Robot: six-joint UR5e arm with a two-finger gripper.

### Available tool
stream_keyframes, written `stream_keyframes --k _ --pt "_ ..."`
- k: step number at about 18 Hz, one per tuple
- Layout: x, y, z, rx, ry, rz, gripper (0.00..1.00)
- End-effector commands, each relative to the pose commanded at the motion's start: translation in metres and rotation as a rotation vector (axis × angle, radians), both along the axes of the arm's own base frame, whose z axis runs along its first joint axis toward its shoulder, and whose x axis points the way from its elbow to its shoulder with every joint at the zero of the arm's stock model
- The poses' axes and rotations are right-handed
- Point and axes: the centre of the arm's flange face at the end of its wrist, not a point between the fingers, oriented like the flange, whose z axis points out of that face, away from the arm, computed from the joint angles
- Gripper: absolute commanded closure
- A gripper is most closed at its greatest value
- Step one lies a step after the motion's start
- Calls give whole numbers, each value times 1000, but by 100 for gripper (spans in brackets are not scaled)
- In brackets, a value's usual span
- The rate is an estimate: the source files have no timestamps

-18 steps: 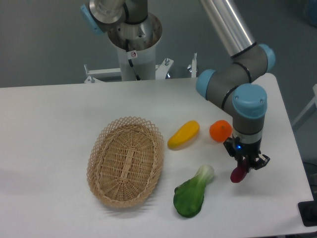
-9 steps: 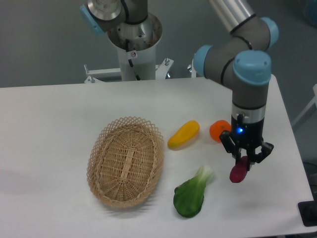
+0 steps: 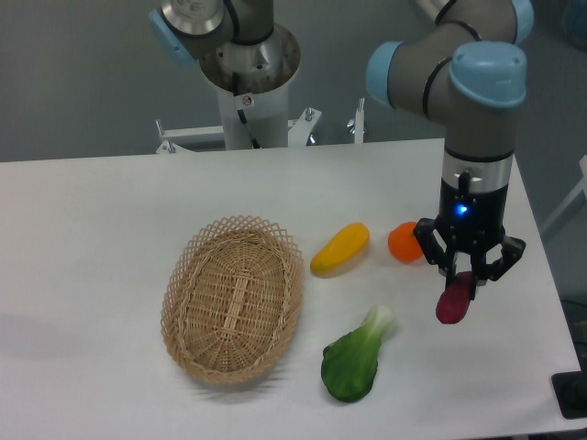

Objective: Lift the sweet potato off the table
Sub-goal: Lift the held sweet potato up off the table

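Near the right edge of the white desk [image 3: 110, 202], the two-finger hand [image 3: 469, 282] is clenching the top end of the slim, dark magenta-purple sweet potato [image 3: 454, 302], which is hanging beneath the fingers and appears to be off the surface. Just to its left are sitting the round orange fruit [image 3: 406, 242], the yellow oblong vegetable [image 3: 339, 249], the leafy green bok choy [image 3: 356, 356] and the oval wicker basket [image 3: 234, 298]. Since the grip looks to be only on the tip, a straight, steady vertical lift would probably be keeping it from swinging or slipping.

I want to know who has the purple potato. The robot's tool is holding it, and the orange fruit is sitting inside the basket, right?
Not quite. The tool does hold the purple potato, but the orange fruit sits on the white table, outside the basket, next to the yellow vegetable. The camera view shows this.
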Motion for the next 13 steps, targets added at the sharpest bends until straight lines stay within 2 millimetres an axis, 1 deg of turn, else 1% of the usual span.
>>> stream_keyframes --k 6,13 --pt "4 -2 4 -1 -3 0 67" --pt "5 -1 4 5 -8 -4 67"
